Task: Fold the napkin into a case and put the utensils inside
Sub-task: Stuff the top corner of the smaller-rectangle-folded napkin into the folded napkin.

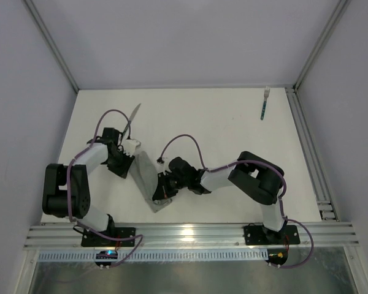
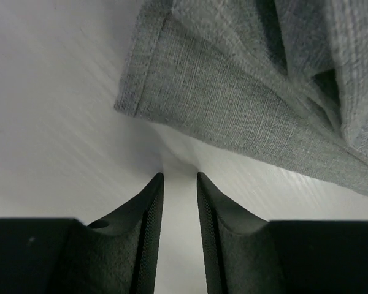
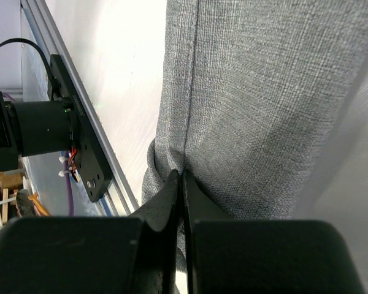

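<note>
The grey napkin [image 1: 146,174] lies folded into a narrow strip slanting across the near middle of the table. My right gripper [image 1: 162,188] is shut on a fold along the napkin's [image 3: 257,98] long edge near its lower end, the jaws [image 3: 181,173] pinched tight on the fabric. My left gripper [image 1: 129,164] sits at the strip's upper end, open by a narrow gap [image 2: 180,176] with only bare table between the fingers; a napkin corner [image 2: 233,98] lies just ahead of them. The knife [image 1: 133,114] lies behind the left arm. The fork [image 1: 265,103] rests at the far right.
White table [image 1: 221,128] with an aluminium rail [image 1: 190,233] along the near edge and another rail [image 1: 306,147] down the right side. The left arm's base mount [image 3: 80,141] and its cables stand close to the napkin's near end.
</note>
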Controlling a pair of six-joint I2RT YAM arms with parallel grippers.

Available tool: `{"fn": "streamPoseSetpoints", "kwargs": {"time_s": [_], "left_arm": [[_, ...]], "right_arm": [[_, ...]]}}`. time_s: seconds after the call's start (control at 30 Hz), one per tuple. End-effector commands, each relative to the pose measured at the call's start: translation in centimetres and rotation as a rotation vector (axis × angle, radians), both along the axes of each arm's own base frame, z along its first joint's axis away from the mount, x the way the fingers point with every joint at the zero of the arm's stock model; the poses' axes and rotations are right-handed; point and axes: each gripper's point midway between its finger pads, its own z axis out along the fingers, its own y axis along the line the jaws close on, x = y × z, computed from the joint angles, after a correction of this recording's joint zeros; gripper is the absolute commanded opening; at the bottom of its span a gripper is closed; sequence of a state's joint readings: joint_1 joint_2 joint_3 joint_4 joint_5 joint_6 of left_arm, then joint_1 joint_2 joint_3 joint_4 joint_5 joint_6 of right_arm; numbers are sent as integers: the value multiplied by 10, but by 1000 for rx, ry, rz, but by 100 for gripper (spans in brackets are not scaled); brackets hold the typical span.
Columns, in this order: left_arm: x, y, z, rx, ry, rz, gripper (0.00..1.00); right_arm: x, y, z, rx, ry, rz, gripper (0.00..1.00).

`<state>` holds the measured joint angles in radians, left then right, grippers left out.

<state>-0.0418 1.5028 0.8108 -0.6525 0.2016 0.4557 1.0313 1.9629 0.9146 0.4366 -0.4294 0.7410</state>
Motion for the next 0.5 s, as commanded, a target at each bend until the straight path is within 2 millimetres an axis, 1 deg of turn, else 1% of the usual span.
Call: {"fn": "streamPoseSetpoints", "kwargs": {"time_s": [0.0, 0.03, 0.07, 0.1, 0.13, 0.17, 0.2, 0.27, 0.3, 0.33, 0.4, 0.43, 0.47], "left_arm": [[37, -9, 3, 14, -62, -3, 31], [41, -18, 2, 17, -59, -30, 31], [54, -24, 2, 15, -58, -41, 31], [58, -30, 1, 7, -53, -56, 31], [63, -41, 1, -8, -53, -79, 32], [66, -48, -4, -20, -36, -93, 33], [79, -59, 3, -27, -70, -111, 33], [87, -73, 5, -40, -78, -143, 34], [96, -81, 7, -46, -92, -161, 34], [99, -96, 9, -68, -107, -196, 35], [106, -111, 9, -77, -121, -234, 35], [114, -125, 16, -84, -152, -265, 36], [118, -135, 20, -107, -160, -281, 37]], "right_arm": [[15, 1, -6, -50, -21, -79, 3], [18, 3, -3, -42, -20, -84, 3], [18, 4, -2, -41, -18, -88, 3], [19, 6, -1, -38, -11, -95, 3], [20, 8, -1, -34, -11, -98, 3], [22, 9, -1, -33, -14, -104, 3], [23, 11, -1, -24, -3, -115, 3], [24, 13, -1, -11, 9, -123, 3], [24, 14, -1, -5, 17, -131, 3], [25, 16, 1, 11, 35, -150, 3], [30, 18, 4, 34, 45, -183, 3], [33, 19, 6, 46, 61, -212, 3], [42, 17, 7, 51, 62, -240, 3]]}}
